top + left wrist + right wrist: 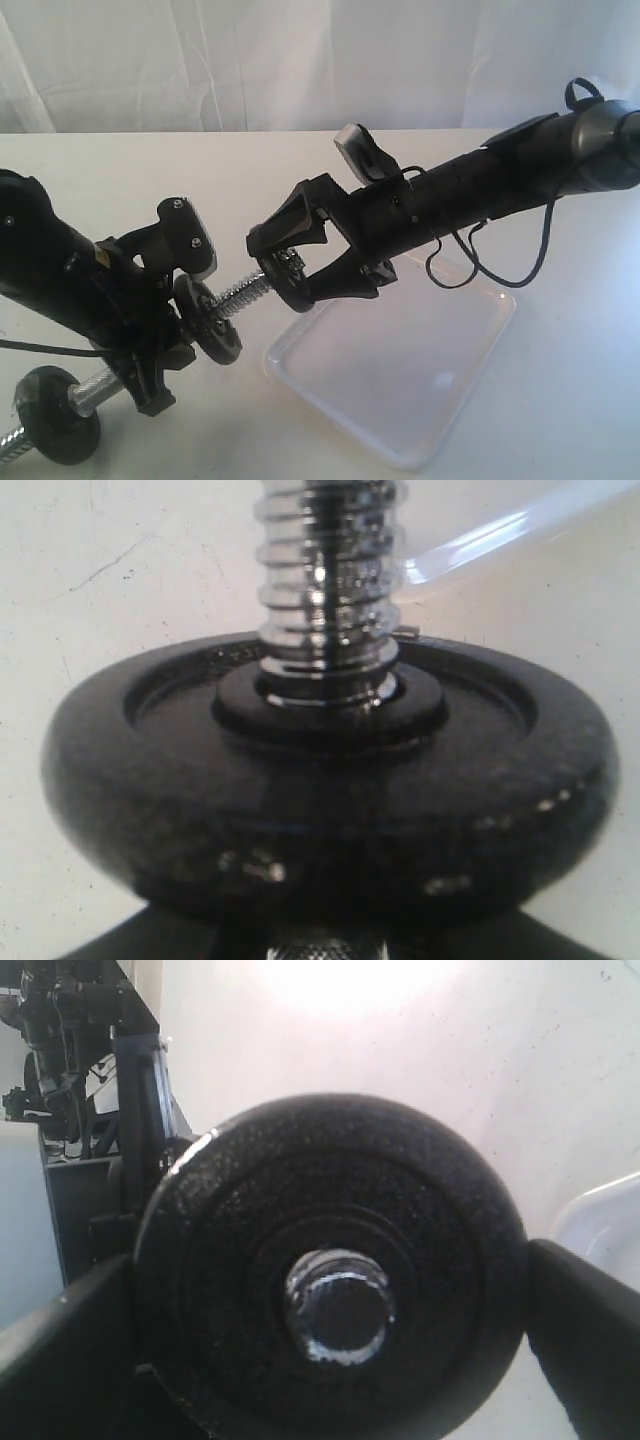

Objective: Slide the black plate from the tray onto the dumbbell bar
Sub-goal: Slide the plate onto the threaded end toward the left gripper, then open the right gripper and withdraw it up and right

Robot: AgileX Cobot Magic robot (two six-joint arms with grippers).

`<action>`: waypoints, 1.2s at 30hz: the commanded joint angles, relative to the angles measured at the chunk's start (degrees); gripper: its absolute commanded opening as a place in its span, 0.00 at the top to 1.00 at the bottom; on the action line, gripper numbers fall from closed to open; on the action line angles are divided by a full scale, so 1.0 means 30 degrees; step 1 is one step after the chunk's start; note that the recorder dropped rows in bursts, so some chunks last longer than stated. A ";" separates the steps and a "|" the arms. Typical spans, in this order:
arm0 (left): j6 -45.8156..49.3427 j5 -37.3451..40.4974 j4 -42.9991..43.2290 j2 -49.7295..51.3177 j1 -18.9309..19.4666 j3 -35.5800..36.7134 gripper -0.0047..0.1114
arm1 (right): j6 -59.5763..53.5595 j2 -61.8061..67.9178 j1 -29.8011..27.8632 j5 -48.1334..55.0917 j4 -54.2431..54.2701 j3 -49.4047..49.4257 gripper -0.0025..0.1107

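At dumbbell bar (240, 293), right arm (480, 190) slants.

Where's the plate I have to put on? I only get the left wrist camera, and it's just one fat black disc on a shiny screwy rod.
Observer: The right gripper is gripping the black plate up at the tip of the dumbbell bar, beyond the top of your picture.
Operator: Is it on the rod yet?
Observer: Only just. In the right wrist view the bar's tip pokes through the plate's centre hole.
Operator: Are there more plates in the tray?
Observer: None that I can see. In the exterior view the tray holds no discs.
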 commanded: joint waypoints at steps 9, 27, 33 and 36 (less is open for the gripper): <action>-0.0349 -0.1455 -0.1110 -0.0864 -0.0099 -0.0495 0.96 | -0.0041 -0.0283 0.2670 0.1332 0.1814 -0.0055 0.98; -0.0390 -0.1421 -0.1110 -0.0864 -0.0099 -0.0495 0.96 | -0.1631 -0.0283 0.2670 0.1332 0.1270 -0.0055 0.08; -0.0390 -0.1421 -0.1110 -0.0864 -0.0099 -0.0495 0.96 | -0.1631 -0.0283 0.2670 0.1332 0.0265 -0.0055 0.05; -0.0390 -0.1421 -0.1110 -0.0864 -0.0099 -0.0495 0.96 | -0.1631 -0.0283 0.2591 0.1332 0.0263 -0.0055 0.05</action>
